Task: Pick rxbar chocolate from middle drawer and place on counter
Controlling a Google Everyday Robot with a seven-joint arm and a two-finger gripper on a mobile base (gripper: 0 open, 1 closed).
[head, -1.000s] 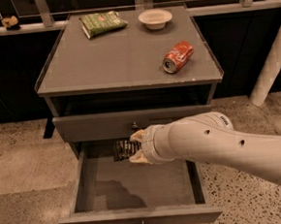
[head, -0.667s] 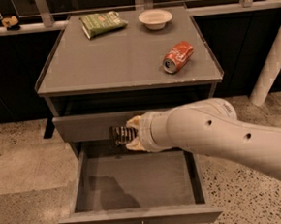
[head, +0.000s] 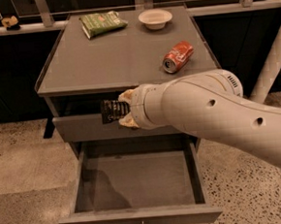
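The small, flat, black rxbar chocolate (head: 110, 110) is pinched between the tan fingers of the gripper (head: 123, 110). It hangs in the air just below the near edge of the counter (head: 121, 52) and above the pulled-out middle drawer (head: 139, 217), a shallow grey box with its bare floor showing. On the matte grey counter lie a red can (head: 178, 56) on its side at the right, a crinkled green snack bag (head: 102, 23) far left, and a round white bowl (head: 155, 18) at the back, just right of centre.
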